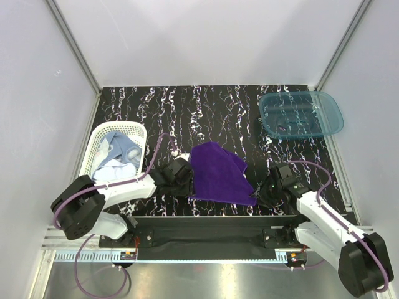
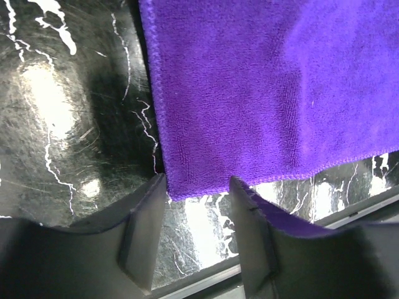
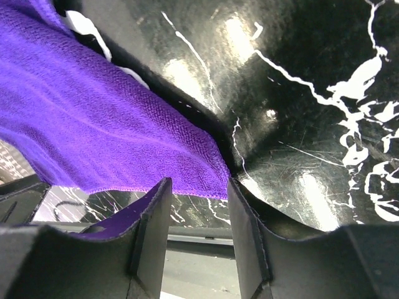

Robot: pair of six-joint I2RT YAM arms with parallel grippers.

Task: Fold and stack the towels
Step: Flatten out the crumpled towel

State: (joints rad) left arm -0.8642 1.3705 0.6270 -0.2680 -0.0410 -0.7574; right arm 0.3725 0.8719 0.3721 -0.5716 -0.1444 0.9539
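The purple towel (image 2: 262,87) runs off the left wrist view's top and right edges. From above, we see its near right corner beside the right hand (image 1: 263,192). The left arm (image 1: 124,185) covers the basket's (image 1: 120,124) near rim, and we cannot separate the bunched pale towels (image 1: 117,152) inside.

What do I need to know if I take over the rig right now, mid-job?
Left gripper: open, jaws on either side of the purple towel's near-left corner, not pinched.
Right gripper: open, at the towel's near-right corner.
The purple towel is loosely spread mid-table. The light blue towels are heaped in the white basket on the left. The teal bin sits far right.
Done: nothing folded or stacked.
Left: pinch both corners, fold the purple towel, then fold the basket towels and stack all.
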